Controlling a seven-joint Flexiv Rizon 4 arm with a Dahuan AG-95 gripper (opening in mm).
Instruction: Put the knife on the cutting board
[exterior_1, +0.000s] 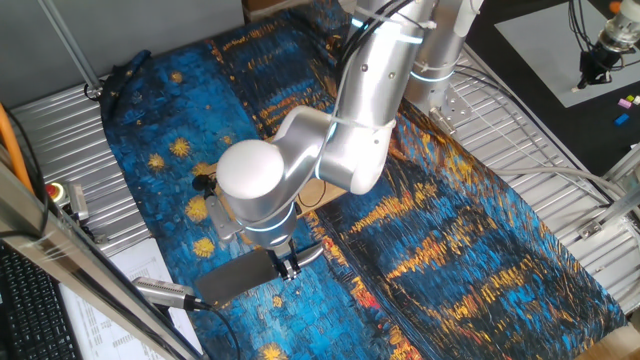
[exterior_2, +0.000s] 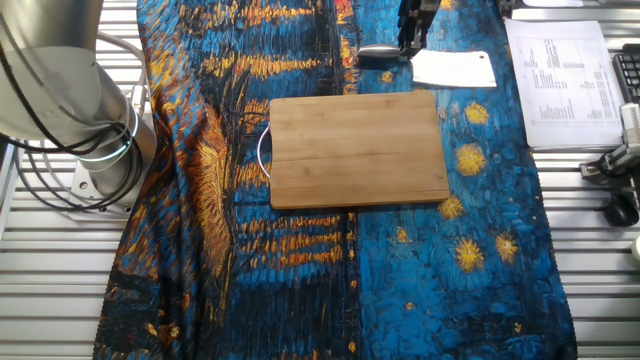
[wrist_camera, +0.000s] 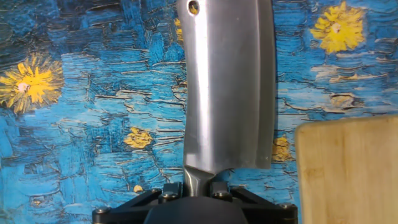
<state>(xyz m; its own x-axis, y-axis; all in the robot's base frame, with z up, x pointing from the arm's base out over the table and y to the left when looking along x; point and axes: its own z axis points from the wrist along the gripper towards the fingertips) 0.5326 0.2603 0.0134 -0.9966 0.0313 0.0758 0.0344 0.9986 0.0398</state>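
we're seeing the fingers (wrist_camera: 198, 185) closing narrow on the knife (wrist_camera: 227, 87) right where the blade is meeting the handle. the blade is sticking out straight ahead in the hand view, over the blue starry cloth (wrist_camera: 81, 124). the knife (exterior_2: 450, 68) is lying just beside the far edge of the cutting board (exterior_2: 358, 148), not on it, gripper (exterior_2: 412, 42) at its handle end. the board is lying flat on the cloth-covered tabletop (exterior_2: 300, 300).
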